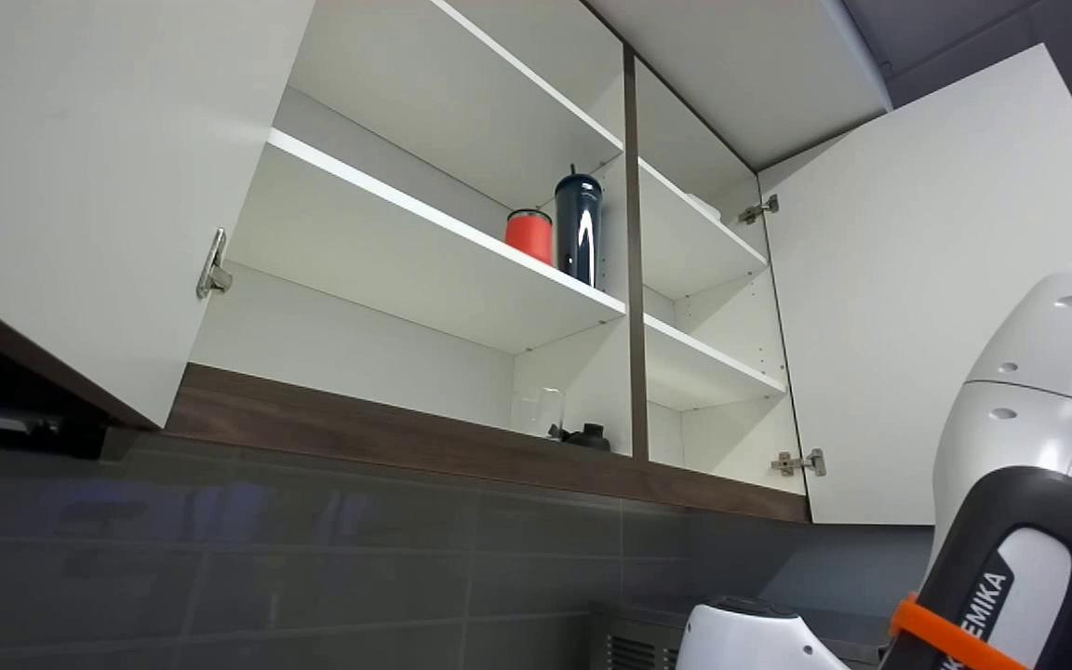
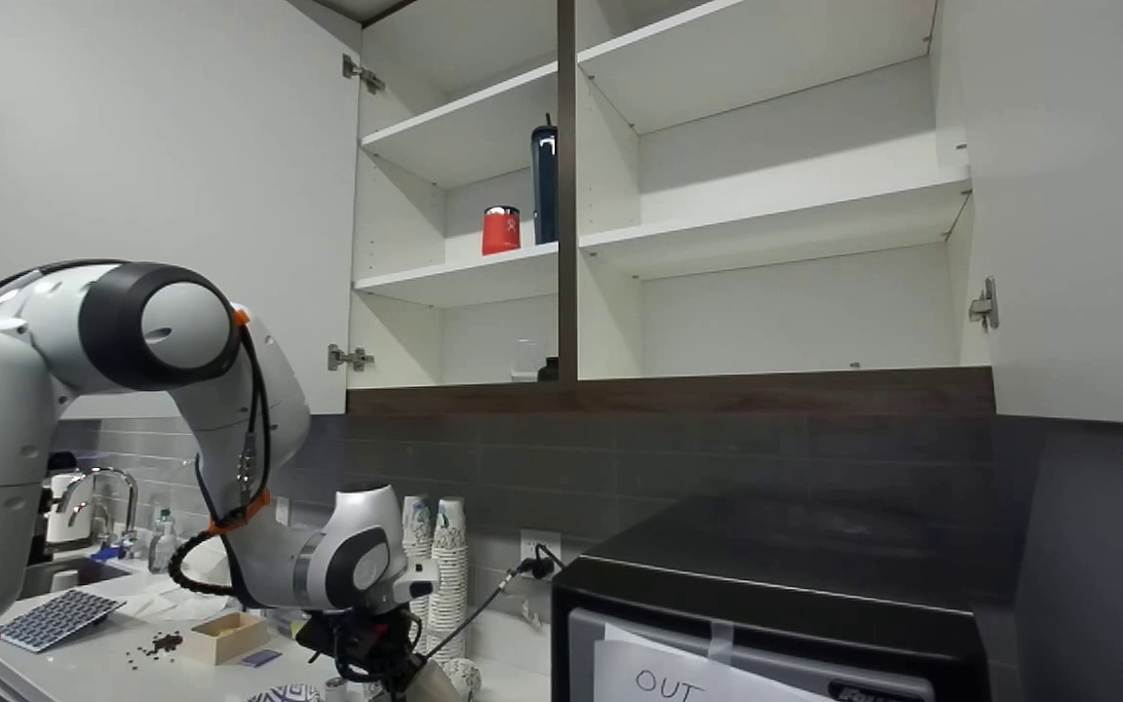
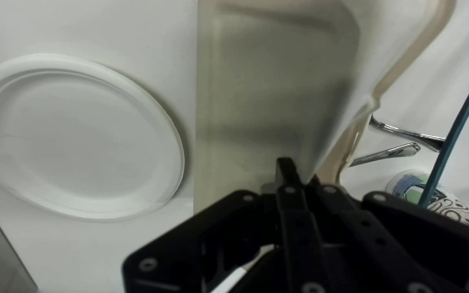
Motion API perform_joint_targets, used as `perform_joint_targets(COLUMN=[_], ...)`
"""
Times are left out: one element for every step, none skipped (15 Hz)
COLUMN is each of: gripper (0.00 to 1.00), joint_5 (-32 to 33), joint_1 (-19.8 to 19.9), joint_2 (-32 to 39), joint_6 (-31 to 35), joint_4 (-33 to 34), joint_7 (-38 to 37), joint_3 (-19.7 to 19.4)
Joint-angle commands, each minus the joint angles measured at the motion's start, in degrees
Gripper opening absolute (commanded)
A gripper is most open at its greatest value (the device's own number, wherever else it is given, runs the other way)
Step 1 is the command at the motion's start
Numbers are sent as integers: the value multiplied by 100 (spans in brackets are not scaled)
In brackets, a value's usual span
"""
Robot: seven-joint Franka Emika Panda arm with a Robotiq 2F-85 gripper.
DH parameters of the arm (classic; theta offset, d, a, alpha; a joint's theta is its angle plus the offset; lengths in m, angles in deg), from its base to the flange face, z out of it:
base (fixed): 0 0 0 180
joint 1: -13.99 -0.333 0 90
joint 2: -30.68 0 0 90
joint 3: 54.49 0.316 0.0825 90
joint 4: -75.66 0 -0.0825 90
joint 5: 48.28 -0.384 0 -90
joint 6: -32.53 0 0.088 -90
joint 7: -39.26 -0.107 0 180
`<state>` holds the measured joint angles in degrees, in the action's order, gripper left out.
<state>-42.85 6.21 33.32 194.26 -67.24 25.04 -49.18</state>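
the gripper [image 3: 301, 176] has its fingers drawn close together, pinching the edge of a cream-coloured container [image 3: 275, 93] that fills the middle of the wrist view, its smooth inner face toward the camera and a bent, raised wall on the right; i can't tell whether it rests on the counter [image 3: 75, 252] or is held just above it. beside the container, on its left in the wrist view, a white plate [image 3: 79, 140] lies face up. on the opposite side two metal cutlery handles [image 3: 389, 154] show near the raised wall, with a patterned cup [image 3: 460, 209] tipped over near them; a blue-green strip [image 3: 460, 122], maybe a cord or a rod, passes in front of the cup. farther off, in an exterior view, tall stacks of paper cups [image 2: 449, 585] stand behind the gripper, and to their right is a black appliance [image 2: 766, 565] with a paper sign [image 2: 698, 678] reading "out". up in the open wall cabinet [image 2: 776, 385], in both exterior views, a red tumbler [image 1: 529, 236] stands near a tall dark blue tumbler [image 1: 579, 228] on one shelf, with a clear glass [image 1: 538, 411] below.
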Motion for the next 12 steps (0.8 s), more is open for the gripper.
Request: perform_joint_targets(gripper=[1,1,1,1,1,1,1,1,1,1,1,1], joint_5=[-1294,-1701,-2178,-2638,-3100,-3446,-3691,-3793,-3975,-4078,-4286,-4470], joint_1=[41,38,326,128,204,272,303,339,391,440,483,526], joint_2=[115,160,194,151,111,35,-5,-27,-30,-17,12,50], joint_6=[-80,-112,-271,-406,-600,-715,-861,-929,-1045,-1068,-1112,-1169], joint_4=[64,122,243,290,372,340,384,400,445,460,496,535], joint_7=[911,1145,1457,1841,2230,2587,2824,2961,3171,3316,3543,3734], joint_3=[232,301,702,487,561,519,467,387,328,264,219,173])
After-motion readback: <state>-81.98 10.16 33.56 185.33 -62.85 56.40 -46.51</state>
